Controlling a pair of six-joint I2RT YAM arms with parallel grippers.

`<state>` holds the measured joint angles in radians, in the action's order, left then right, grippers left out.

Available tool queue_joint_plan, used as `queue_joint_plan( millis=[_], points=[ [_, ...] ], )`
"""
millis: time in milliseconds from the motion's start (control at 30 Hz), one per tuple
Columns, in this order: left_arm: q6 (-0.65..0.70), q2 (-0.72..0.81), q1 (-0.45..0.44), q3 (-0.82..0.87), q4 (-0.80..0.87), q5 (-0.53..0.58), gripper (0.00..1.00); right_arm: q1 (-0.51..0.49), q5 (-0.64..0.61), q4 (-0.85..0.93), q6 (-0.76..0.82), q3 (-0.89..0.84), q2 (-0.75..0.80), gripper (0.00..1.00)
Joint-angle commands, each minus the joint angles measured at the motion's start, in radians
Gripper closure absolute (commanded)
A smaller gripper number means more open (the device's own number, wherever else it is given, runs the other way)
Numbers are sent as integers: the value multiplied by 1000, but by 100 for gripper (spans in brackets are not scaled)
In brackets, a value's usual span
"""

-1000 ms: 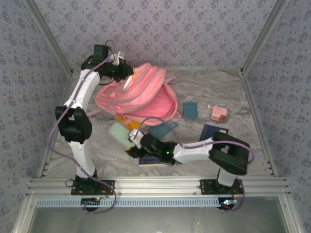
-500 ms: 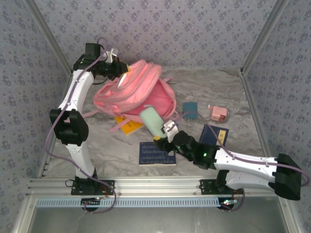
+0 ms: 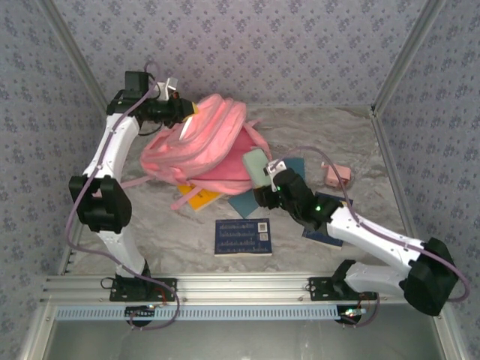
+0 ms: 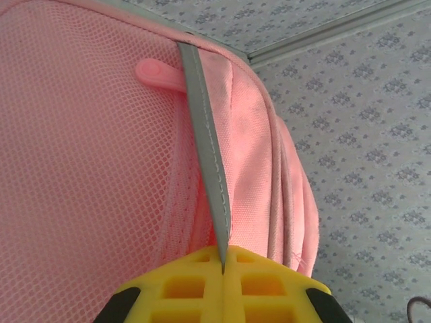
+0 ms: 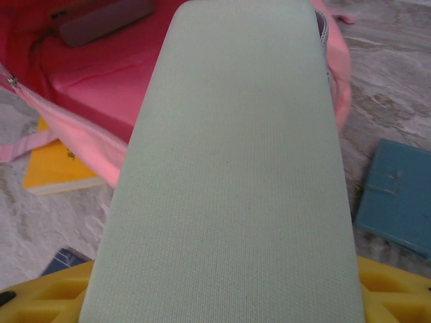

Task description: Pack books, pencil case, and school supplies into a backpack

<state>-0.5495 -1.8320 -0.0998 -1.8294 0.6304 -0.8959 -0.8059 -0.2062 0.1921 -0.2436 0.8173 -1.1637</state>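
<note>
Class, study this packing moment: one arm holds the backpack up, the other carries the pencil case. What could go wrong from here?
1. The left end effector pinches only the thin grey trim of the backpack; it may slip, and the opening could sag shut.
2. The right end effector holds the pencil case by one end; its free end could catch the opening's rim and twist loose.

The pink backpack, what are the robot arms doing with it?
They are packing it. The left gripper pinches the backpack by its edge and holds it up. The right gripper holds the green pencil case by the bag's opening. A yellow book, a navy book and a pink box lie on the table, not packed yet.
</note>
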Motion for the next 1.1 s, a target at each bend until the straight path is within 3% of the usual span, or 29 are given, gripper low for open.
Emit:
queue_joint_plan(
  millis=[0,133,367,567,833,967,1067],
  points=[
    [-44,124,1,7,-123,-113,100,41,178,42,25,106,-74,42],
    [-63,140,-22,27,-140,-124,100,94,317,50,52,214,-201,41],
    [-2,156,-100,6,-87,-140,100,148,351,17,124,322,-363,39],
    [86,199,-137,4,-9,-104,100,176,384,-96,158,304,-371,38],
    [257,286,-155,47,171,95,100,64,395,-131,184,366,-359,38],
    [409,376,-235,163,186,195,100,8,368,-73,244,446,-391,38],
    [462,407,-245,201,169,186,100,9,356,-41,266,461,-414,37]
  ],
)
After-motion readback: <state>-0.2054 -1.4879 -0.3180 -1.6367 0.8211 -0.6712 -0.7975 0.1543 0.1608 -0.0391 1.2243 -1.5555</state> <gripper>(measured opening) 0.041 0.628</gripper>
